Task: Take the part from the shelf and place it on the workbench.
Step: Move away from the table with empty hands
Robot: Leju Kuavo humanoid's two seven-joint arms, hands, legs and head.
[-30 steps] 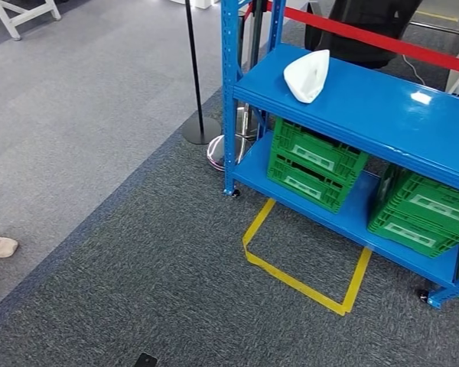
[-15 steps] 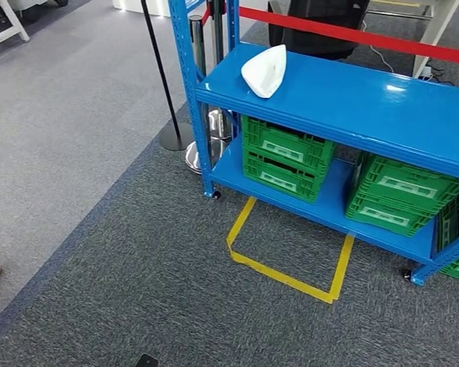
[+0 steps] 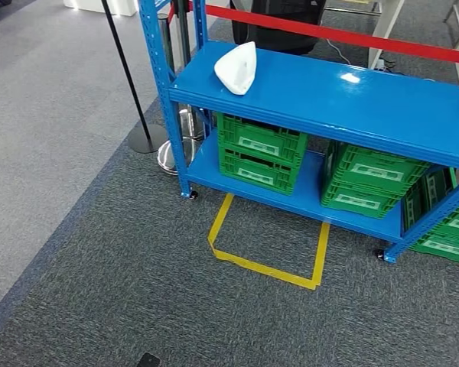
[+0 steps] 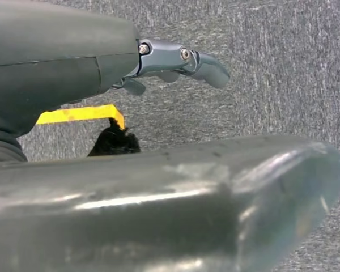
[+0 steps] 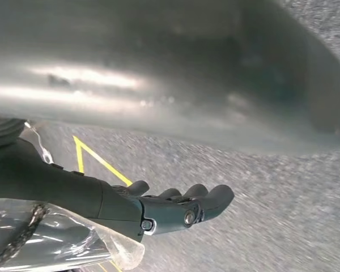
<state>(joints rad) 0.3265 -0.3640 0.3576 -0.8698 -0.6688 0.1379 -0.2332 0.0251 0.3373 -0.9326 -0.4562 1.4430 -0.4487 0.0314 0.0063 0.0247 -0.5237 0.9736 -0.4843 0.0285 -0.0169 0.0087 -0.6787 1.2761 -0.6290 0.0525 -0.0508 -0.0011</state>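
white part (image 3: 236, 67) on the blue shelf (image 3: 354, 103); left hand (image 4: 177, 59) and right hand (image 5: 181, 207) empty, fingers extended

Dark grey hands, left hand (image 4: 177, 59) and right hand (image 5: 177, 207), with silver screws.

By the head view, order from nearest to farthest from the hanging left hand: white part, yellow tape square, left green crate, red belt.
1. yellow tape square, on the carpet before the shelf.
2. left green crate, lower level.
3. white part, upper level.
4. red belt, behind the shelf.
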